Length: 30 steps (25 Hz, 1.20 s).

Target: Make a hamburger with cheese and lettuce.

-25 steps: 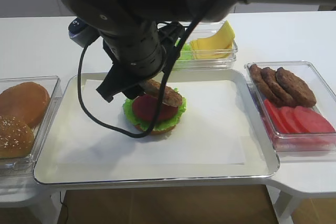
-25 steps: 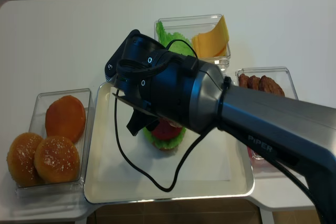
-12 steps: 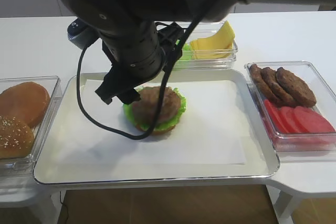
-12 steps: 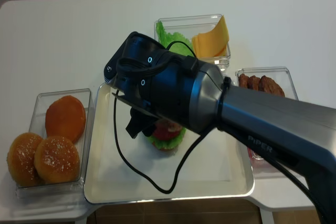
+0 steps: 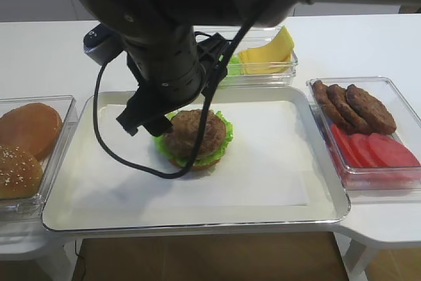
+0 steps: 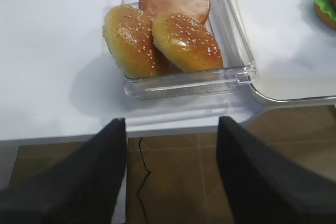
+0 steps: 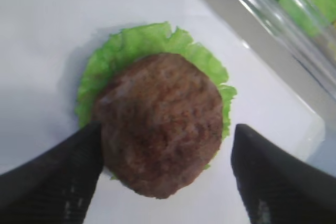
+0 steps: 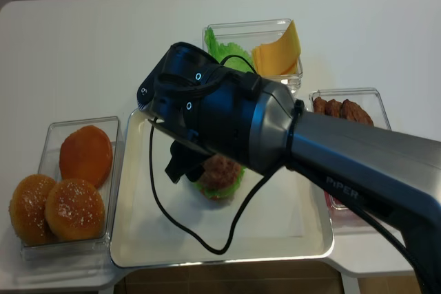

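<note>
The right arm, a thick black and dark-grey tube with a loose black cable looped beneath it, is extended from the right across the middle of both exterior views and is bent downward at the wrist. Its black two-fingered right gripper (image 7: 165,179) is angled downward, and its fingers (image 7: 50,174) are seen spread wide apart in the right wrist view, with nothing clamped between them. In the exterior high view only the lower finger tips (image 5: 141,123) are visible below the bulky wrist housing. The black left gripper (image 6: 170,174) is seen only in the left wrist view, held low at the left, its two dark fingers set well apart and empty.
</note>
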Tool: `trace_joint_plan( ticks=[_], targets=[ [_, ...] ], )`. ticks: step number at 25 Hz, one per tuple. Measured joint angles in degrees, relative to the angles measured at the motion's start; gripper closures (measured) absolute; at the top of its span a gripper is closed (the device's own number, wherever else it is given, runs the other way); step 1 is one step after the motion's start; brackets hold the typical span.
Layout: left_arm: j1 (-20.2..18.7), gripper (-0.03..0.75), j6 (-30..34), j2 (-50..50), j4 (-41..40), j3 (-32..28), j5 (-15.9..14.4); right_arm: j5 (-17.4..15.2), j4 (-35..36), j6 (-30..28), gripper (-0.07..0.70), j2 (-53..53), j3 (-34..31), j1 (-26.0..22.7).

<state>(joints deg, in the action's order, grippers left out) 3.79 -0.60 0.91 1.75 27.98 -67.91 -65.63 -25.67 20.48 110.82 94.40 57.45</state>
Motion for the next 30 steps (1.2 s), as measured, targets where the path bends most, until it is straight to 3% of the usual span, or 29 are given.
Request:
trace_joint_plan(
  ticks=[6, 9, 16, 20, 30],
  targets=[
    [0.00, 0.312, 0.00, 0.00, 0.00, 0.00, 0.00, 1.03, 7.83, -6.01, 0.041, 0.00, 0.00, -0.47],
    [0.00, 0.312, 0.00, 0.00, 0.00, 0.00, 0.00, 1.65, 14.62, -8.80, 0.041, -0.27, 0.00, -3.38],
    [0.00, 0.312, 0.00, 0.00, 0.00, 0.00, 0.00, 2.17, 26.63, -12.52, 0.069, -3.84, 0.00, -16.20],
    [0.00, 0.312, 0.00, 0.00, 0.00, 0.00, 0.00, 2.02, 28.27, -12.75, 0.088, -6.14, 0.00, -23.37],
    [0.00, 0.312, 0.00, 0.00, 0.00, 0.00, 0.00, -2.53, 33.36, -17.11, 0.092, -9.71, -0.64, -39.34]
  ],
)
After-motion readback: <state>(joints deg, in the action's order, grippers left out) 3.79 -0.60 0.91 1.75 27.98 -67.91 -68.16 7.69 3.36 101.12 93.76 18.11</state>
